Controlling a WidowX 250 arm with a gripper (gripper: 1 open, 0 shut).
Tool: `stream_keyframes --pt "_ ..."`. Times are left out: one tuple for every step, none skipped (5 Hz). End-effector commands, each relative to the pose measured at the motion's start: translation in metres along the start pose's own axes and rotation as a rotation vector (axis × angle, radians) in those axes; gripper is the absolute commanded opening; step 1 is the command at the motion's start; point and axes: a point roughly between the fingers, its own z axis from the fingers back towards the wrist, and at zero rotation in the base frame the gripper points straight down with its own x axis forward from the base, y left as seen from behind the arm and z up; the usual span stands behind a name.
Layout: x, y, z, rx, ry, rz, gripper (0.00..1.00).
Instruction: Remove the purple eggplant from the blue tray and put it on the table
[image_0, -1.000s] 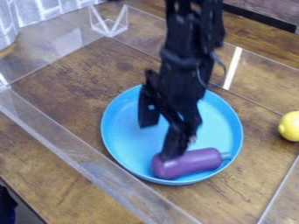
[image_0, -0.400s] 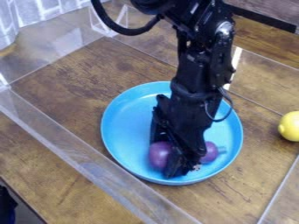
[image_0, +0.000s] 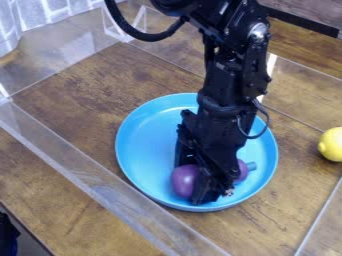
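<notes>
The purple toy eggplant is in the blue plastic plate, toward its near side and right of the plate's middle. The black pincer is lowered over it, and its fingers are closed about the eggplant's middle, so that the eggplant is judged to be grasped. The bulbous end is seen to the left of the fingers, while the narrower end shows to their right. No gap between the eggplant and the plate can be made out, so the eggplant is best treated as not yet lifted.

The step in hand is judged to be the securing of the grip and the lift. The squeeze should be kept firm and even, since a glossy, rounded body may be rolled or squirted out if it is pinched off-centre. The lift should be made straight up and slowly at first, so that the plate is not dragged along by fingertips caught on its floor. The shallow rim should be fully cleared before any sideways travel is begun. For release, the bare wood of the bench left of the plate would serve well, with the clear wall on the near left side avoided.

No brand, label or readable writing can be made out.
</notes>
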Motion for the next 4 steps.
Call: stream_keyframes --pt "0.009 0.006 0.017 0.004 -0.066 0.001 0.00" --pt "0.009 0.008 0.022 0.000 -0.078 0.007 0.00" --pt "0.010 0.010 0.027 -0.001 -0.089 0.013 0.00" --pt "0.010 0.012 0.032 -0.001 -0.099 0.019 0.00"
